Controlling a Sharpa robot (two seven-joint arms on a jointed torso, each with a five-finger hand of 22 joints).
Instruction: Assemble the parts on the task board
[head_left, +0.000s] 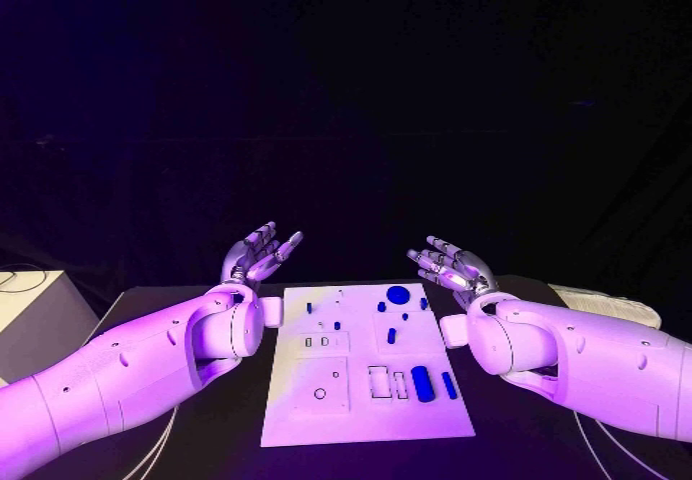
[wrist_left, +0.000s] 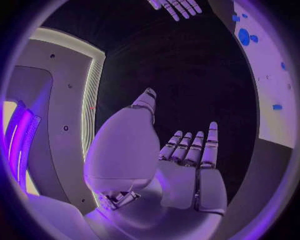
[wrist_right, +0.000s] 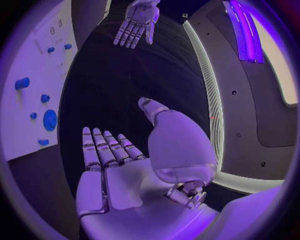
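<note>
Head view showed the white task board (head_left: 361, 400) lying flat on the black tabletop (head_left: 216, 440), its long axis running away from the robot, squarely between the two arms. The left robot hand (head_left: 257, 255) hovered just off the board's far left corner, the right robot hand (head_left: 454, 268) just off its far right corner — both raised above the tabletop, fingers spread apart, palms turned inward, holding nothing.

The blue parts were scattered over the board: a round disc (head_left: 398, 295) near the far edge, several small pegs (head_left: 391, 335) around the middle, and a long rounded bar (head_left: 421, 383) with a thinner bar (head_left: 450, 385) beside it near the right edge of the near half. Both bars lay with their long axes parallel to the board's length. Most of the blue pieces sat on the right half, so I judged the right robot hand the nearer one for a first pick; it would have to come back toward the robot and down, since the bars lay behind its fingertips, level with the forearm.

In the right wrist view the open right robot hand pointed past the board's edge, the disc (wrist_right: 50, 120) off to its side.

No brand, label or legible writing could be made out on the board or parts.
</note>
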